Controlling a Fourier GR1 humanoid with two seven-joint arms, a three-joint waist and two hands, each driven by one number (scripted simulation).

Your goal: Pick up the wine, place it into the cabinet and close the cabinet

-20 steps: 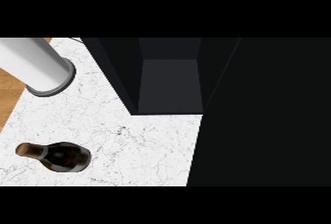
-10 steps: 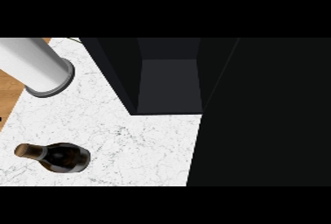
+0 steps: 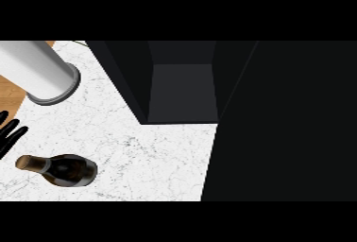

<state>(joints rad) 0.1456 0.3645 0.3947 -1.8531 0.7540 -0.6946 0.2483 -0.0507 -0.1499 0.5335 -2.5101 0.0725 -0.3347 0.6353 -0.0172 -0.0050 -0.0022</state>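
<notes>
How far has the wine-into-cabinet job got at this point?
Nothing looks done yet. The wine bottle sits on the marble counter, unheld. In hand: black fingers of the left hand show at the left edge, just above the bottle. Left: grasping it, placing it in the open cabinet, closing the door.

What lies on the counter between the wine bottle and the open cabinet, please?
Nothing: in the head view, the stretch from the wine bottle to the cabinet is bare white marble counter.
</notes>
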